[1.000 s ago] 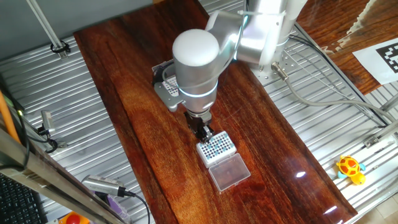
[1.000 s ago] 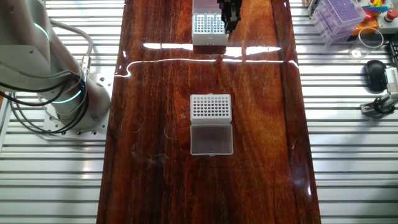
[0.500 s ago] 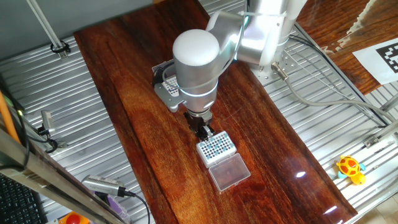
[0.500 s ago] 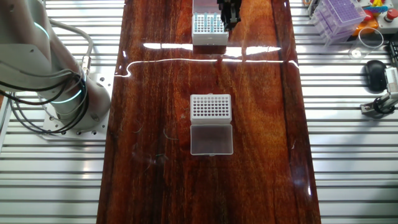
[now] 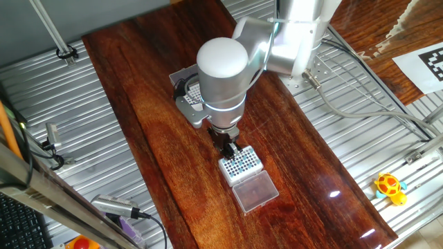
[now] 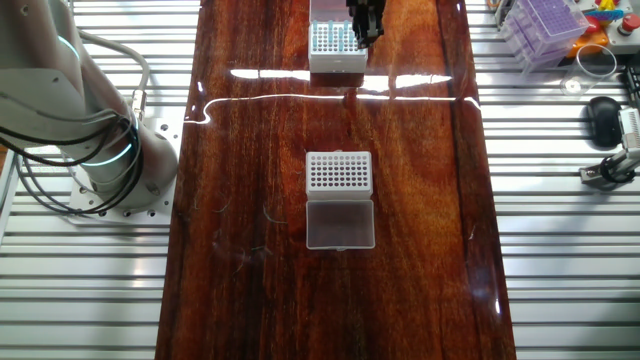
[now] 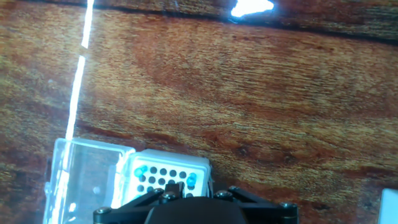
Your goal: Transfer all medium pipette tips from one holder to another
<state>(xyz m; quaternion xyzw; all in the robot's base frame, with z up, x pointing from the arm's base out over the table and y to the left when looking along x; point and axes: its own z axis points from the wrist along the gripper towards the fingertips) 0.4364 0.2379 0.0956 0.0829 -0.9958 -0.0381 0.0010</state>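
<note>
The arm has shifted slightly sideways; the tool, its grip hidden, hovers over a white rack directly below, where medium pipette tips sit, probably lining up a pick.

Several teal medium pipette tips stand upright in a white rack's dark hole grid, apart.

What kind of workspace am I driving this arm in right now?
Most likely a lab robotics bench: white pipette tip racks sit on a wooden tabletop set on a ribbed aluminium frame, and a purple tip box stands off to the side.
</note>
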